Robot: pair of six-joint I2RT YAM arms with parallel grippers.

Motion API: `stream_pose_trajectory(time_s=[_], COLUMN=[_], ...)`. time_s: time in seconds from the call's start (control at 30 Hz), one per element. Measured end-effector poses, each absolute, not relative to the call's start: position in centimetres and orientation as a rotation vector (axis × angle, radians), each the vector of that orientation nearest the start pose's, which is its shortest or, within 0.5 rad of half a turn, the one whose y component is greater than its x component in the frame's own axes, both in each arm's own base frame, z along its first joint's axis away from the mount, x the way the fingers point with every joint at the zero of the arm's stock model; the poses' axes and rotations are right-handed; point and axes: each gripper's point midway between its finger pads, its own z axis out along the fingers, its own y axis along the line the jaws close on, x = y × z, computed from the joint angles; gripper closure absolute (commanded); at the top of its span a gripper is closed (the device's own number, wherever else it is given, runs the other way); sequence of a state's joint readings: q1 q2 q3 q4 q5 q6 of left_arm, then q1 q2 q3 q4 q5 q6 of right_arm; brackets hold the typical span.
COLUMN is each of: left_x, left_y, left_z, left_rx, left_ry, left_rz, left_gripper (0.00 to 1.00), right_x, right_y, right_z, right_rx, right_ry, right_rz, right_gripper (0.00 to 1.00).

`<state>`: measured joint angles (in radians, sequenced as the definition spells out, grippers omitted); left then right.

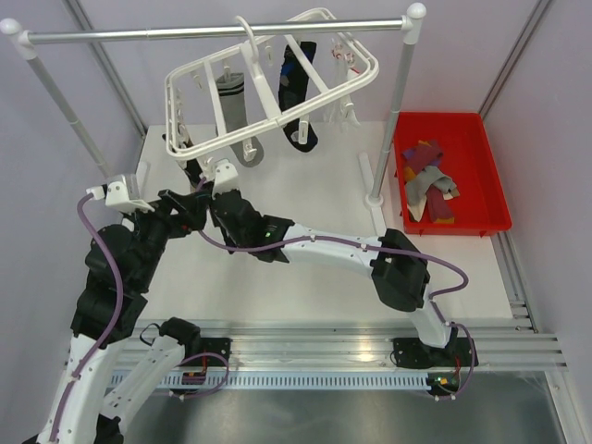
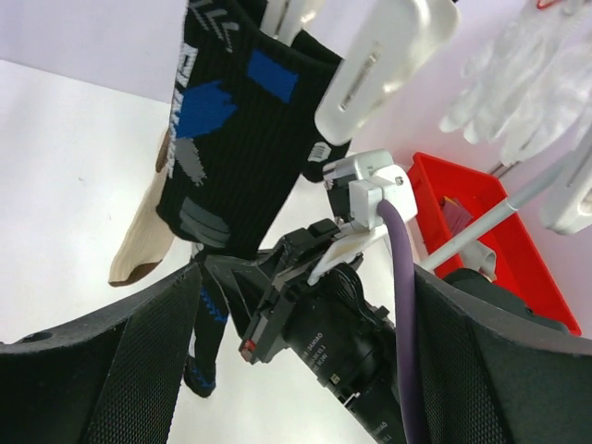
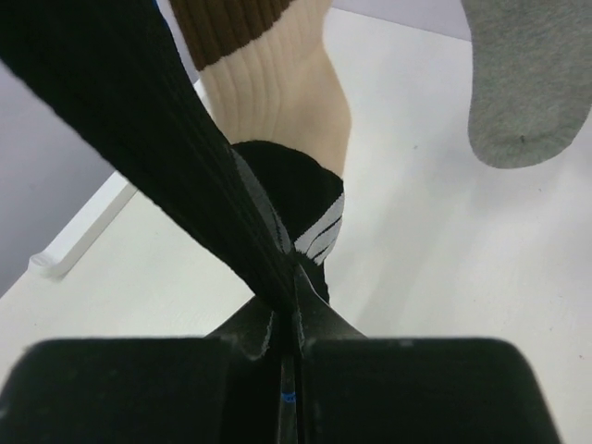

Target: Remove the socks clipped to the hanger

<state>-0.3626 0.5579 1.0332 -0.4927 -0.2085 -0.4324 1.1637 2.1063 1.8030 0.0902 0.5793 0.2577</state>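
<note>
The right gripper (image 3: 289, 324) pinches the black sock (image 3: 139, 120) tight, ready to pull it off the hanger (image 1: 275, 117) above. The left gripper (image 2: 310, 342) sits open beside it.

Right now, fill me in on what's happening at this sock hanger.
Both arms reach under the tilted white hanger on the silver rail. The right tool is shut on the lower part of the black-and-blue sock, which is not yet off the hanger. The left tool is open beside it, holding nothing. A grey sock and a brown-and-cream sock also hang there. Several socks lie in the red bin.
</note>
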Motion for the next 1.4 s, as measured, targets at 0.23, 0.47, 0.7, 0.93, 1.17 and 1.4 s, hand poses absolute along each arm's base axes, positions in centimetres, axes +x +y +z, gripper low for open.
stream_pose_trajectory(time_s=[0.23,0.47,0.7,0.93,1.17,1.4], left_x=[22.7,22.8,23.5,24.2,25.4,26.0], left_y=[-6.4,-6.3,-6.3,-5.9,-6.4,-7.6], left_z=[37.4,37.5,37.2,37.2,36.9,36.9], left_rx=[-0.265,-0.304,-0.343,-0.393,-0.421,-0.398], left_ry=[1.597,1.590,1.620,1.647,1.702,1.721], left_rz=[-0.465,-0.476,-0.462,-0.419,-0.398,-0.441], left_gripper=[0.12,0.12,0.12,0.14,0.16,0.14], right_x=[32.1,31.9,32.0,32.3,32.7,33.0], right_y=[52.3,51.1,49.9,49.2,48.0,46.7], right_z=[23.5,23.8,23.5,23.5,23.2,23.8], right_rx=[-0.409,-0.434,-0.444,-0.451,-0.447,-0.441], right_ry=[1.750,1.758,1.774,1.782,1.802,1.809], right_rz=[0.495,0.465,0.438,0.417,0.390,0.367], right_gripper=[0.99,0.99,0.99,0.99,0.99,0.99])
